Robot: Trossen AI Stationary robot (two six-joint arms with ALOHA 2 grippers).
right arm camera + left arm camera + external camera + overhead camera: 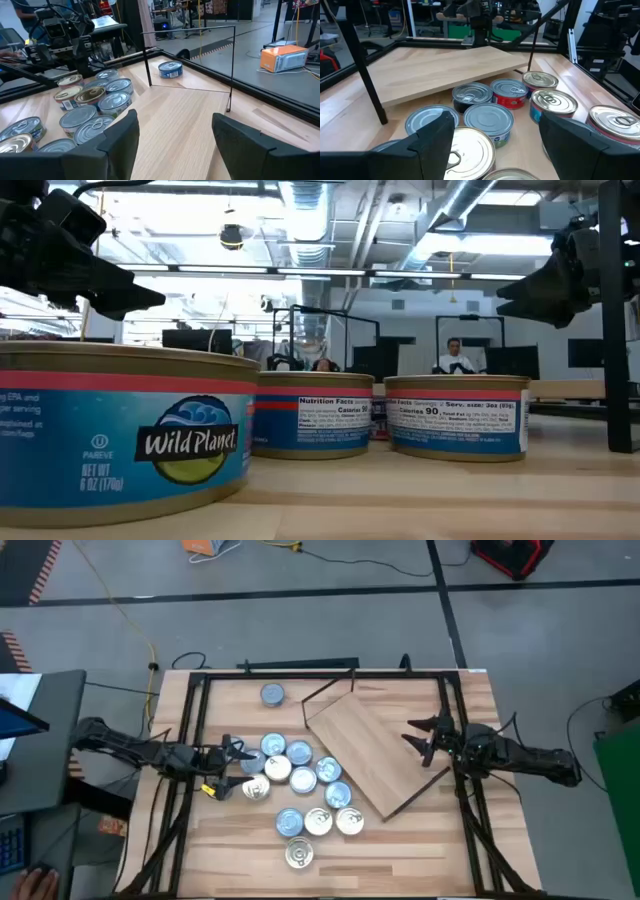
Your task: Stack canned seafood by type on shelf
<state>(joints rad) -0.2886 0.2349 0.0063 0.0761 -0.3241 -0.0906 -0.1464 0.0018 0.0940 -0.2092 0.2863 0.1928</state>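
Both arms reach in low from opposite sides, roughly level with each other and well apart. Left arm comes in from the left edge, forearm near horizontal, wrist pointing toward centre. Left gripper (pixel 232 753) has jaws spread with a clear gap, nothing between them; left wrist view shows both fingers (pixel 432 137) apart and empty. Right arm mirrors it from the right edge, wrist pointing inward. Right gripper (pixel 418 740) also has jaws spread, nothing held; its fingers (pixel 120 137) show apart in the right wrist view. Both grippers sit above the worktop, not touching it.
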